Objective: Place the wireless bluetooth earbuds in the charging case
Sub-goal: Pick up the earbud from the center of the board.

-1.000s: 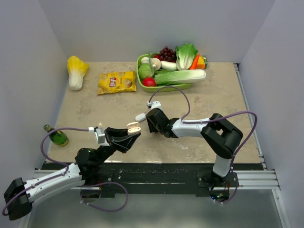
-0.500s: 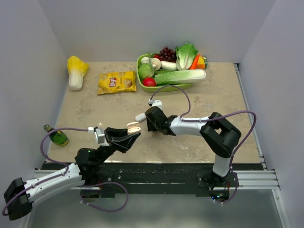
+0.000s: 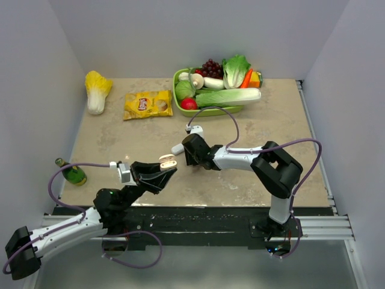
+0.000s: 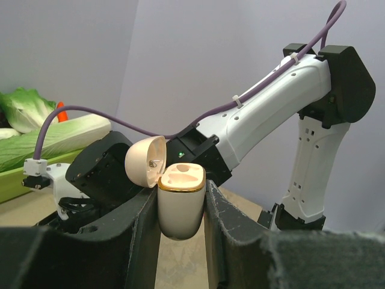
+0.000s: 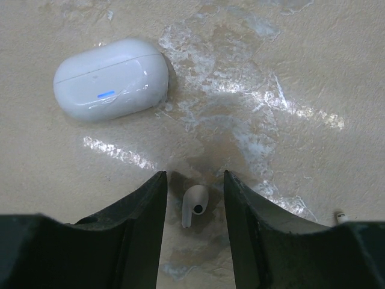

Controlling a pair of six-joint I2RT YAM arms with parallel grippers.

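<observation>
Above the table (image 3: 120, 138), my left gripper (image 3: 161, 173) is clenched on the open charging case (image 4: 180, 205), whose sockets look empty. My right gripper (image 5: 194, 178) stands parted astride one earbud (image 5: 195, 208) lying on the table, ungrasped. Nothing inserted yet, I judge.

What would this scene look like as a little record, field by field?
Left tool: shut on the charging case, held up off the table
Charging case: lid hinged open, sockets look empty
Right tool: open, low over the table
Earbud: lying on the table between the right tool's fingers, untouched
Closed white case: lying on the table beyond the earbud, blue light showing
Task state: no earbud in the open case yet
</observation>
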